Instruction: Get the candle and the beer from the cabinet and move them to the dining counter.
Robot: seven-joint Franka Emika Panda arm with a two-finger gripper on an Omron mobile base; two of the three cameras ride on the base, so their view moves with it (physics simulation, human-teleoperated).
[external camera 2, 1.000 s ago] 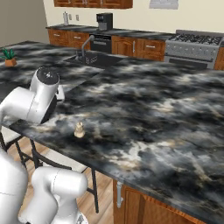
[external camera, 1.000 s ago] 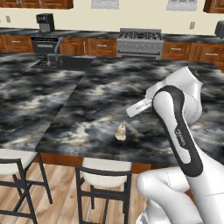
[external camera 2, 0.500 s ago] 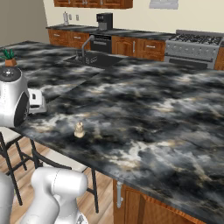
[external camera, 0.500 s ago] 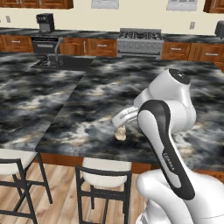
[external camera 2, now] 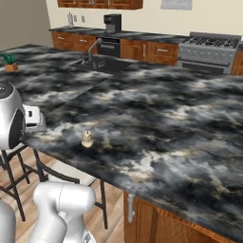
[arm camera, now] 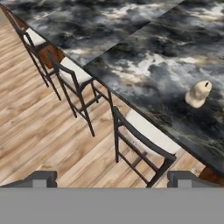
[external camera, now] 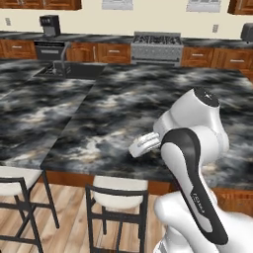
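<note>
The candle (external camera 2: 87,139), a stubby cream lump, stands on the dining counter (external camera 2: 166,118) near its front edge. The hand view shows the candle (arm camera: 198,93) at the right, on the black-and-grey marble top (arm camera: 144,43). My gripper (arm camera: 113,179) is open, its two dark fingertips (arm camera: 41,178) wide apart with nothing between them. It hangs off the counter's near edge over the stools and wood floor, apart from the candle. In the left base view my white hand (external camera: 143,146) covers the spot where the candle stands. The beer is out of view.
Dark-framed stools with pale seats (arm camera: 148,131) (external camera: 118,192) line the counter's near side. A sink with a faucet (external camera 2: 95,59) is set in the far part of the top. Reddish wall cabinets (external camera: 44,4), a stove (external camera: 155,44) and a coffee maker (external camera 2: 112,23) line the back wall.
The arm has swung down and toward the counter's near edge, carrying the open hand away from above the candle. The candle has stayed where it was.
</note>
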